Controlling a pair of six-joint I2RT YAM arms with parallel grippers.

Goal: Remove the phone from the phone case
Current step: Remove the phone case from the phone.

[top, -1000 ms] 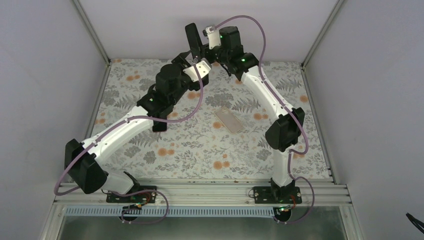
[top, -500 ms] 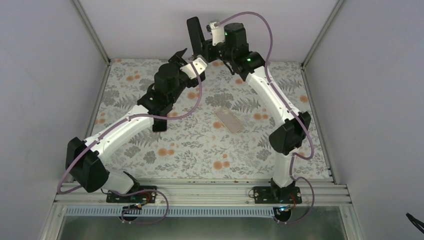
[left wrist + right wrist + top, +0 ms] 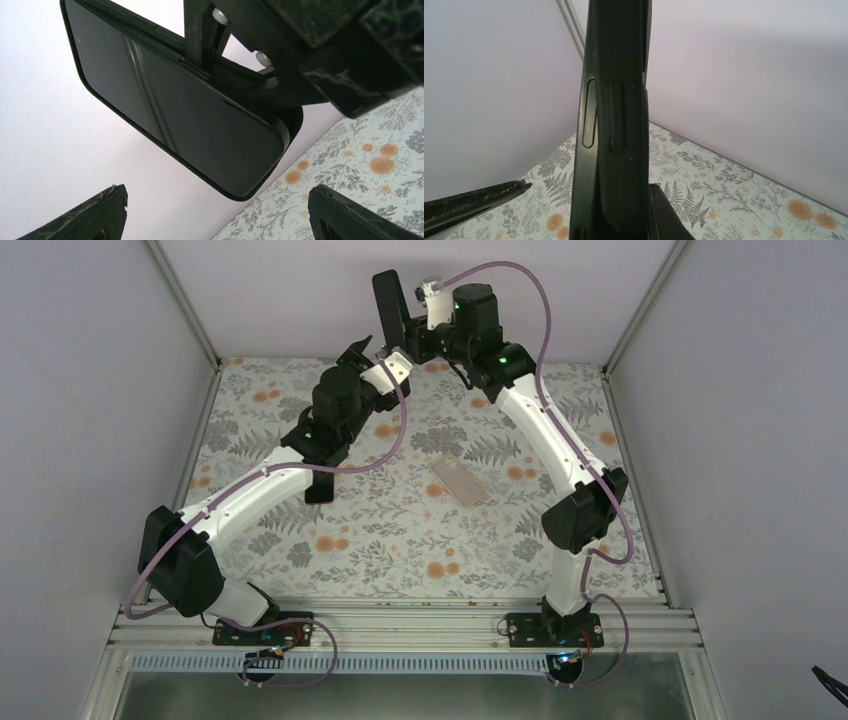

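Observation:
My right gripper holds a black phone upright, high above the back of the table. In the right wrist view the phone is edge-on, with a second dark layer, the phone case, lying against it. The right gripper is shut on both. My left gripper hangs open just in front of and below the phone. In its own view the dark screen fills the top, and the left gripper stands wide with nothing between its fingers.
A clear flat rectangular piece lies on the floral table mat near the middle. Grey walls and aluminium rails close in the back and both sides. The back wall is right behind the phone.
The right arm has raised the phone slightly and turned it more upright. The left gripper has drawn back a little to the left, away from the phone, and stays open.

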